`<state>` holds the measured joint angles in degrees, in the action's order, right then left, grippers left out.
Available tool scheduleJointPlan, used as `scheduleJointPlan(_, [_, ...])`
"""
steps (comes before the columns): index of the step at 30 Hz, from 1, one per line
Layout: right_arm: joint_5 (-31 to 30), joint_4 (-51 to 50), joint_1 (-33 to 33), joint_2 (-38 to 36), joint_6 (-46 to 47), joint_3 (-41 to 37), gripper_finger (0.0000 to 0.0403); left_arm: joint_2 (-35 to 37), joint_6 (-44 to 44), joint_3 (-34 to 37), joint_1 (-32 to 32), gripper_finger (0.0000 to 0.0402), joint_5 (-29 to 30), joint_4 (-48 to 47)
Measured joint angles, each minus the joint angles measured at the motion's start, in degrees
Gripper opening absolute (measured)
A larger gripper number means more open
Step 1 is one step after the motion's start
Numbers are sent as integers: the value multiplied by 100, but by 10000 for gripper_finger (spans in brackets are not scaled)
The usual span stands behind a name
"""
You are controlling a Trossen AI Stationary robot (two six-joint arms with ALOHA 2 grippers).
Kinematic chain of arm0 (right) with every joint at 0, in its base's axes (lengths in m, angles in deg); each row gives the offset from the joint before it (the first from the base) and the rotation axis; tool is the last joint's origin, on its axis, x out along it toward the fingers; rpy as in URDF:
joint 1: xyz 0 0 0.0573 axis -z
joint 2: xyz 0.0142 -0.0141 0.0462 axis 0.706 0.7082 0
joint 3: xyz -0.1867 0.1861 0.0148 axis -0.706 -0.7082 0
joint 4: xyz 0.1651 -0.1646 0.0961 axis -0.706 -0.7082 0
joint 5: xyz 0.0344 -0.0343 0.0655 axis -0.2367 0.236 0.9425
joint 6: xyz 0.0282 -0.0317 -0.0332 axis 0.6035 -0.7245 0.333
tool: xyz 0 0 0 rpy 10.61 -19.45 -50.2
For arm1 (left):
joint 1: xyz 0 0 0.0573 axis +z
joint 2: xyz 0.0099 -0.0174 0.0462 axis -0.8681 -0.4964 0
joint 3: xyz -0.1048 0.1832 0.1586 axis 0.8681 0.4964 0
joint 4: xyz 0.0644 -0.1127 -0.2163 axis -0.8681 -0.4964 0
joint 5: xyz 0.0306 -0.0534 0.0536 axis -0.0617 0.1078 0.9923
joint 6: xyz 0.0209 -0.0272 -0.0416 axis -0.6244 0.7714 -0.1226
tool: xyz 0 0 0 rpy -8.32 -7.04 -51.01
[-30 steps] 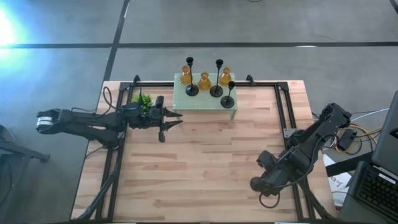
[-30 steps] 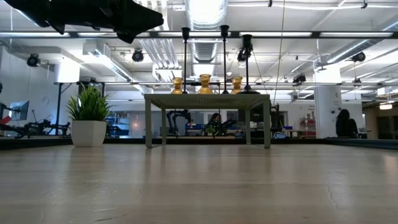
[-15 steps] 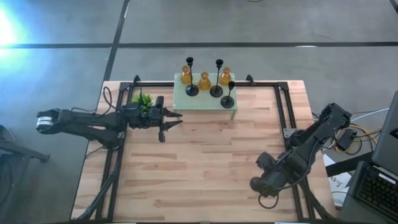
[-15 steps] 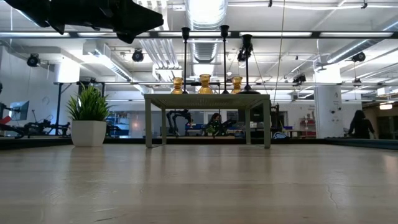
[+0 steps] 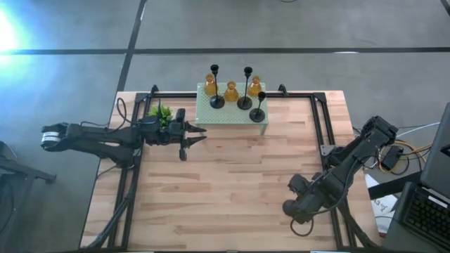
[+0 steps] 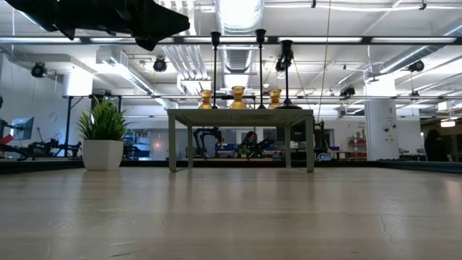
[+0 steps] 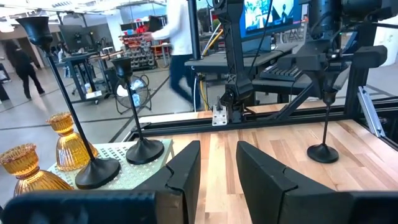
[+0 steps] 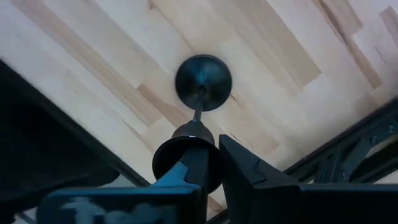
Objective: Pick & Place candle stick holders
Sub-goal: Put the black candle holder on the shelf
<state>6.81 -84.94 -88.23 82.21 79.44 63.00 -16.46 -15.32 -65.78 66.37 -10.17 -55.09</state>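
At the near right corner of the light wooden slatted table (image 5: 232, 190), the right gripper (image 8: 212, 146) points downward over the fourth slim black holder (image 8: 203, 74), a metal candle stick with a round domed base, thin stem and small cup top. Its base rests on the table. The two fingers are drawn almost together at the cup end of the stem and appear to have it clamped.

**Placement status**
- Far centre: the mint-green perforated stand (image 5: 211, 116) carries six items.
- Three slim black holders of the same pattern (image 5: 244, 103) stand upright along its near side.
- Three short amber-orange translucent glass holders (image 5: 230, 91) stand in a row along its far side.

**Left arm**
- The left gripper (image 7: 217, 149) hovers above the table, just near-left of the stand and beside the small green potted plant (image 5: 162, 112).
- Its fingers stand partly apart with nothing between them.

**Progress assessment**
Six of seven holders are grouped on the stand; one remains apart on the table. If the stand is the destination, one transfer is left. Whether items go onto or off the stand cannot be determined from this view set.
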Motion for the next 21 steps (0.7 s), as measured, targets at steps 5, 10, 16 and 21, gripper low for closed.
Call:
scheduleJointPlan(5, [31,40,95,-1,-461,64,14,0,13,-13,2,108,0,4])
scheduleJointPlan(10, [29,-52,486,-44,-1247,286,12,0,105,-13,2,108,0,9])
scheduleJointPlan(16, [15,-68,1186,-78,-2569,683,12,-2,383,-13,1,108,0,-47])
scheduleJointPlan(21, [9,-63,1801,-78,-3751,1013,11,-2,438,-4,0,108,-21,-183])
